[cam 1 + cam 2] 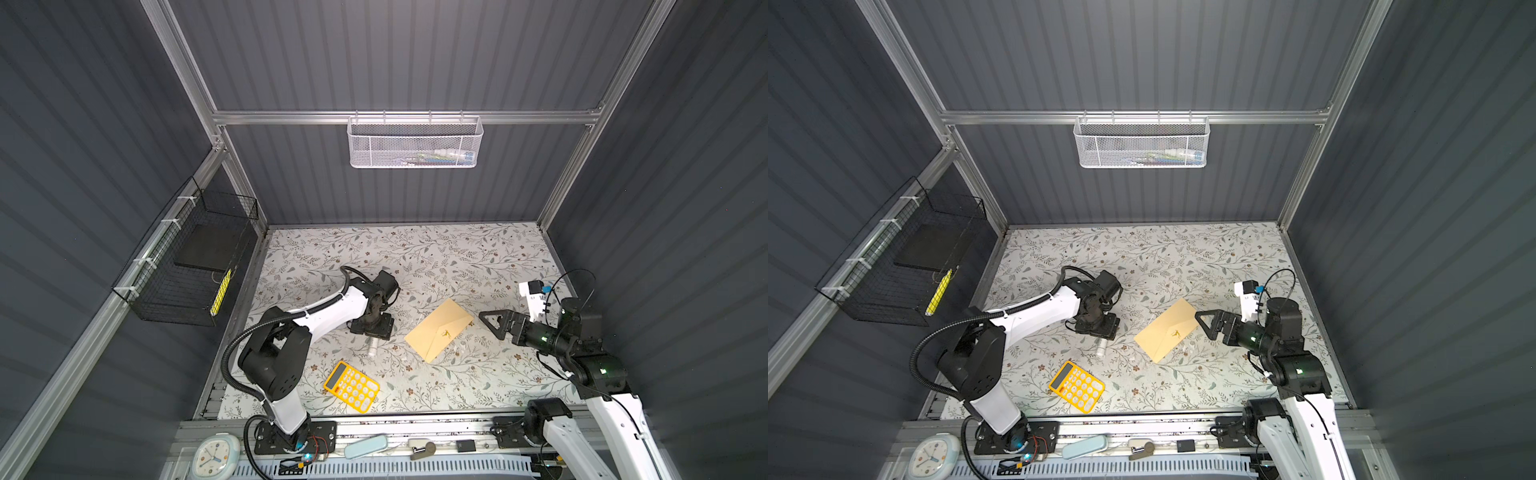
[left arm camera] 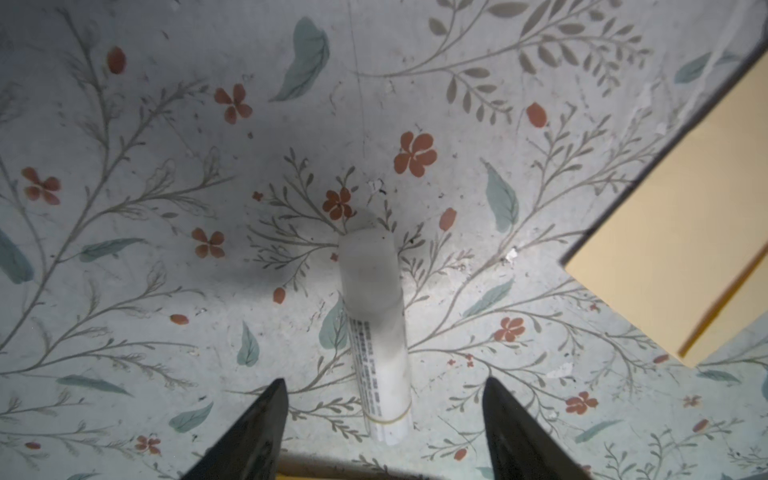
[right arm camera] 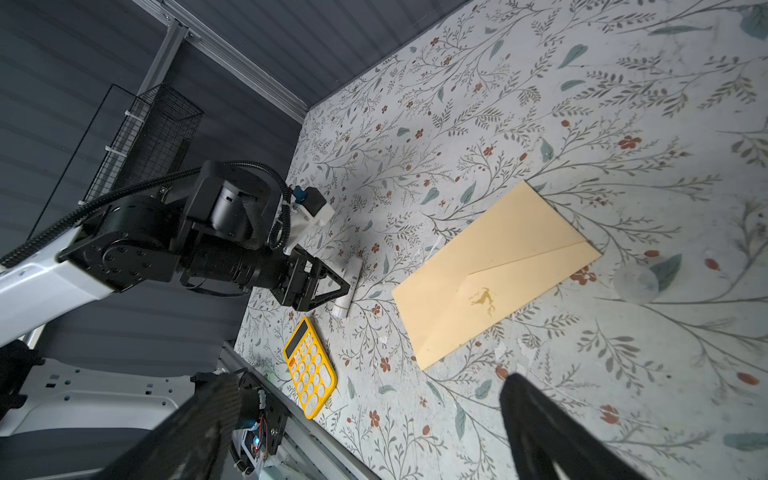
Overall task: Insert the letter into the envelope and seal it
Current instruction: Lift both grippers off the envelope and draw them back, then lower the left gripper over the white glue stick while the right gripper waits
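The tan envelope (image 1: 438, 330) (image 1: 1167, 330) lies flat at mid-table, its triangular flap folded down and a small gold mark on it (image 3: 494, 274). One corner of it shows in the left wrist view (image 2: 673, 232). The letter is out of view. A white glue stick (image 2: 376, 332) (image 1: 372, 348) lies on the table left of the envelope. My left gripper (image 2: 384, 380) (image 1: 372, 326) points down over the stick's near end, open, with a gap on each side of the tube. Open and holding nothing, my right gripper (image 1: 490, 322) (image 3: 372, 378) hovers just right of the envelope.
A yellow calculator (image 1: 351, 386) (image 3: 309, 368) lies near the front edge, below the glue stick. A small translucent round piece (image 3: 636, 284) sits close to the envelope. A white mesh basket (image 1: 415, 143) hangs on the back wall, a black wire basket (image 1: 187, 266) on the left wall.
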